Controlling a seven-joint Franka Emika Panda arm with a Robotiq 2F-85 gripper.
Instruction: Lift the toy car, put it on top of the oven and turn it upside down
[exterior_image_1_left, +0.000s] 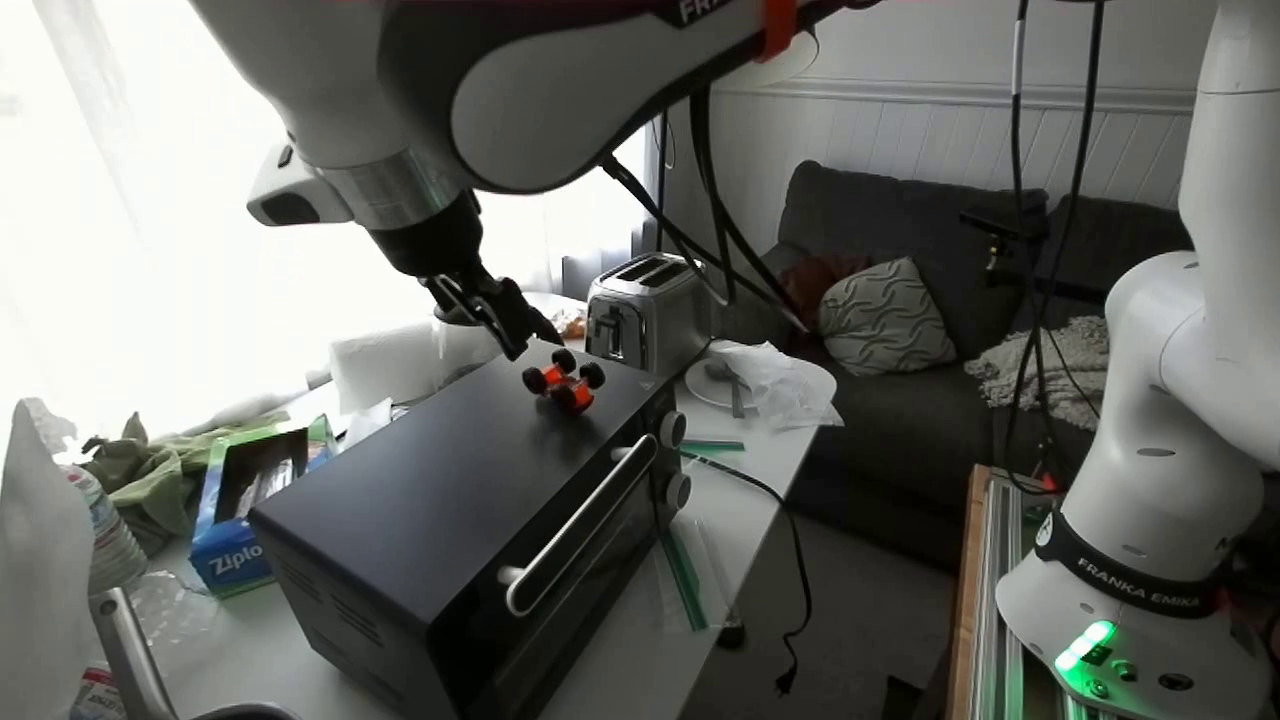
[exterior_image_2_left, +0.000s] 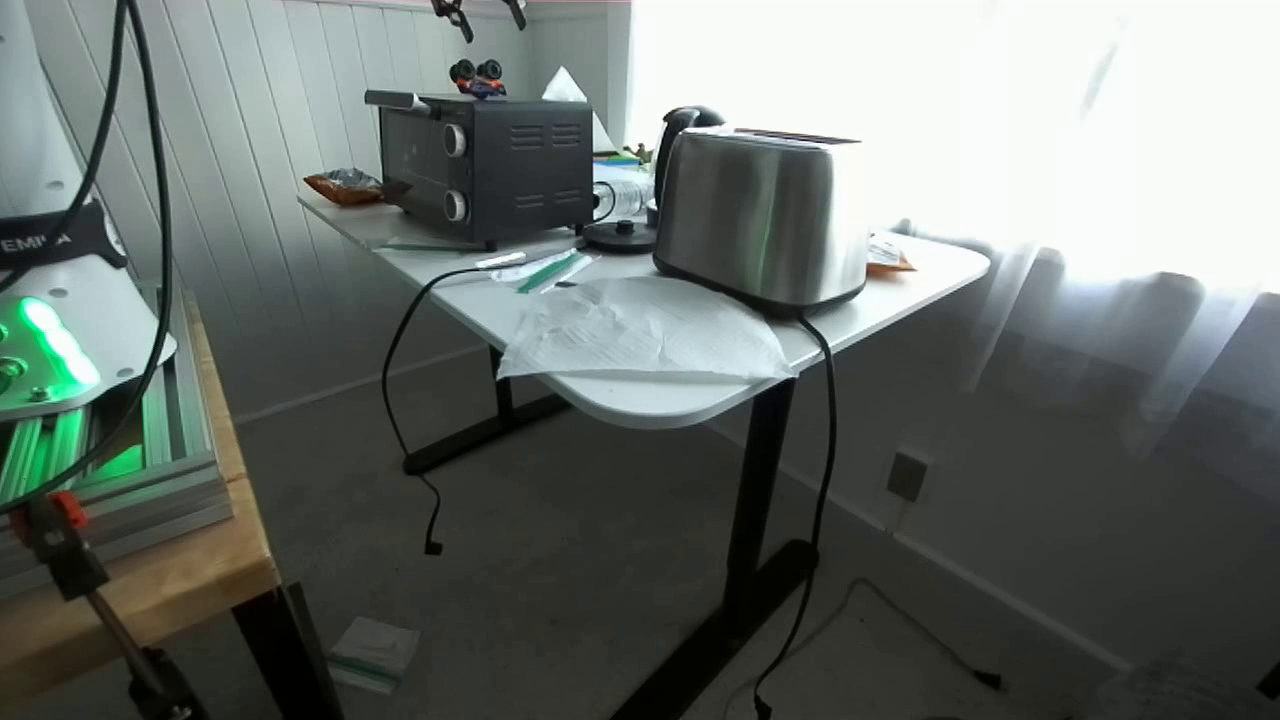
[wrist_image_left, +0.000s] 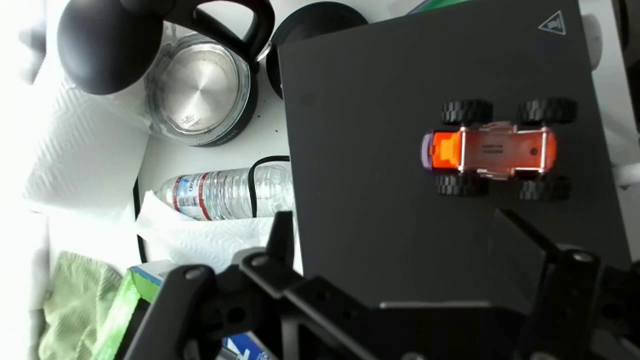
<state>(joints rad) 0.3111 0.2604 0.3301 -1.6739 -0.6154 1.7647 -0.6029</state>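
Note:
The toy car lies upside down on the oven's top, wheels up and orange-red underside showing. It shows in both exterior views (exterior_image_1_left: 574, 394) (exterior_image_2_left: 481, 88) and in the wrist view (wrist_image_left: 500, 148). The oven (exterior_image_1_left: 430, 480) is a black box with a flat top, a silvery bar handle and knobs; it also shows in an exterior view (exterior_image_2_left: 535, 150) and in the wrist view (wrist_image_left: 370, 130). My gripper (wrist_image_left: 394, 214) is open and empty above the oven's top, apart from the car. It hovers over that area in both exterior views (exterior_image_1_left: 536, 348) (exterior_image_2_left: 495, 32).
A silver toaster (exterior_image_1_left: 650, 315) stands beyond the oven's knob end. In the wrist view a glass kettle (wrist_image_left: 197, 95), a water bottle (wrist_image_left: 230, 192) and paper towels lie beside the oven. A Ziploc box (exterior_image_1_left: 230, 560) sits along its back side. A cord (exterior_image_1_left: 765, 490) hangs off the table.

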